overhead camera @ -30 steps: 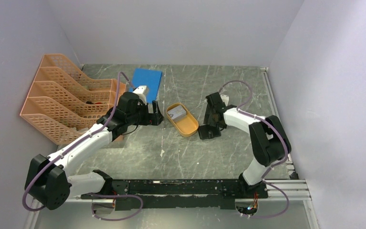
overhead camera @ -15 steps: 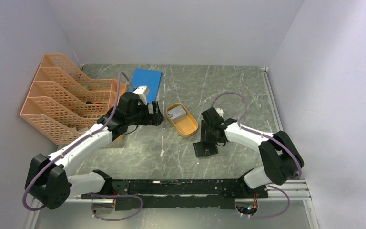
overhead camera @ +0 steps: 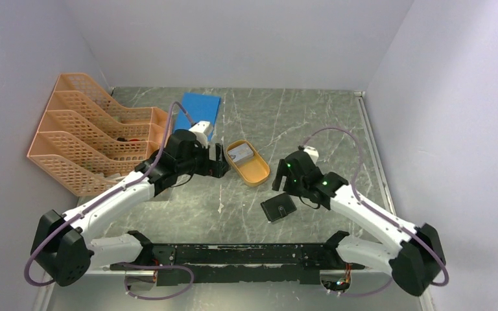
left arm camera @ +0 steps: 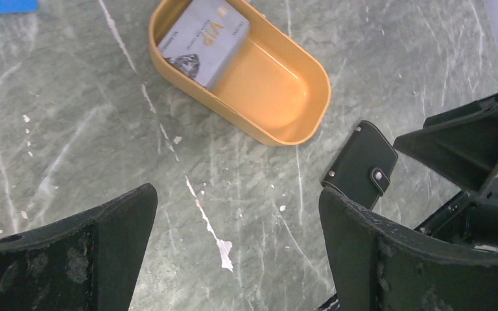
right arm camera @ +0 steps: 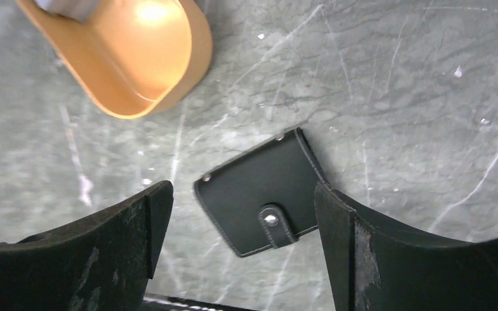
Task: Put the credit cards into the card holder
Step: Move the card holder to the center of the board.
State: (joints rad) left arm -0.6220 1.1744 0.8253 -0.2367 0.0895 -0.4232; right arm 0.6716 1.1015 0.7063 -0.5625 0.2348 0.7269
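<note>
The small black folding card holder (overhead camera: 279,208) is now lying shut on the grey marbled desk (overhead camera: 311,123), nearer than a second ago, near-right of the orange oval plastic dish (overhead camera: 254,170). The right gripper (right arm camera: 240,214) that was carrying it is hovering above, jaws spread and empty. The holder is still needing opening, I reckon, while the silvery credit cards (left arm camera: 204,39) are sitting in the dish and the left gripper (left arm camera: 237,220) is hanging spread wide to its left.
</note>
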